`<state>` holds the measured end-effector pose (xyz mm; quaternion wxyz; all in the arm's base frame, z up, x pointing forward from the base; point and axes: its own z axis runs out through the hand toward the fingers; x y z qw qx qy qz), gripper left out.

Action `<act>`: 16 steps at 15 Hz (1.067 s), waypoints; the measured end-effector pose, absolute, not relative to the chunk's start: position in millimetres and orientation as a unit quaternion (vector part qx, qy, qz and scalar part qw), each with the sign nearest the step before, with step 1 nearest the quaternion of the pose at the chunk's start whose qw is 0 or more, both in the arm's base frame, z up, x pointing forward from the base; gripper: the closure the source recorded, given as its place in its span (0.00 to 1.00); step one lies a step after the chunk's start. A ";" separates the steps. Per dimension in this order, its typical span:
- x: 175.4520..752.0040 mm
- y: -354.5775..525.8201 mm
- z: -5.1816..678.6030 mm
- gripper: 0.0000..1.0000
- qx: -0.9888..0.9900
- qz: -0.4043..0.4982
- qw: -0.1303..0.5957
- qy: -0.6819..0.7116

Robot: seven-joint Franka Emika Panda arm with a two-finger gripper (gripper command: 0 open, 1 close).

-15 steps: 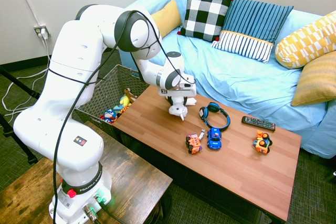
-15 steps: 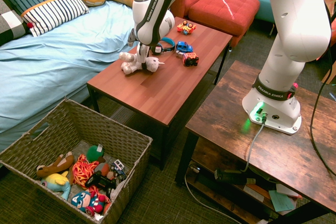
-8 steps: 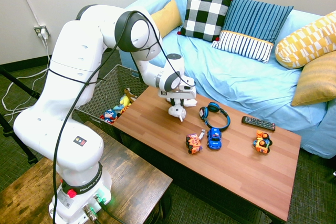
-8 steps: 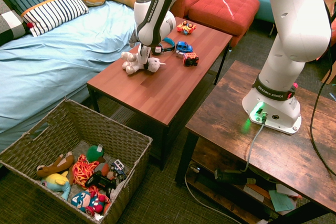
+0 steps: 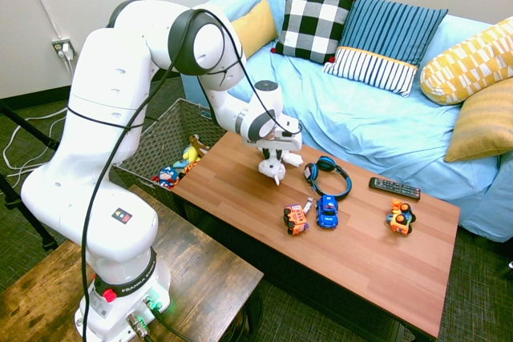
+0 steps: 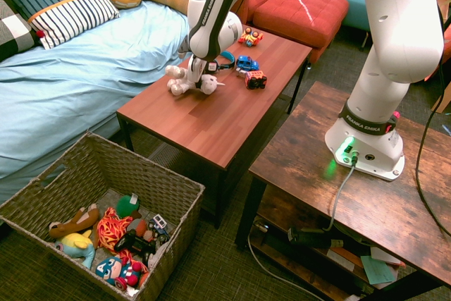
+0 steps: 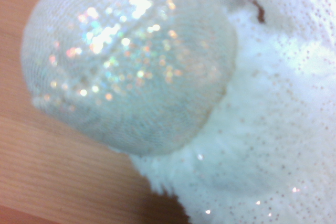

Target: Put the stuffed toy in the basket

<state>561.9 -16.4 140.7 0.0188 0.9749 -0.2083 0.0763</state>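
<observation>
**— Where is your gripper, and what has it got?**

— My gripper [image 6: 194, 75] is down on the stuffed toy [image 6: 190, 82] at the sofa-side edge of the coffee table [image 6: 204, 121]. My fingers look closed on the toy's middle: in the second exterior view its white limbs stick out on the left and its horned head on the right below my wrist, and its feet seem to touch the wood or sit just above it. I cannot tell which. Up close, the wrist view shows white fluffy plush [image 7: 262, 129] and a rounded, glittery silver patch of the toy, with the table's wood grain behind.

**— And the basket?**

— The basket [image 6: 42, 195] stands on the floor off the table's end, well apart from the toy. It already holds a heap of small colourful toys [image 6: 116, 234].

**— What else is on the table?**

— Blue headphones [image 5: 327, 175] lie just beside the toy, on its far side from the basket. Further along come an orange toy car [image 5: 296, 219], a blue toy car [image 5: 327, 211], a black remote [image 5: 394, 188] and another orange toy [image 5: 400, 218].
</observation>
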 end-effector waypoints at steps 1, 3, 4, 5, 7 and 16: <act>561.2 -15.8 155.6 1.00 0.974 0.085 0.018 -0.209; 560.1 -7.8 179.8 1.00 0.973 0.096 0.020 -0.209; 561.2 1.0 190.1 1.00 0.972 0.102 0.023 -0.211; 562.5 13.5 198.7 1.00 0.971 0.106 0.026 -0.214; 565.0 44.8 213.2 1.00 0.969 0.111 0.030 -0.219; 556.9 240.3 233.4 1.00 0.970 0.120 0.030 -0.210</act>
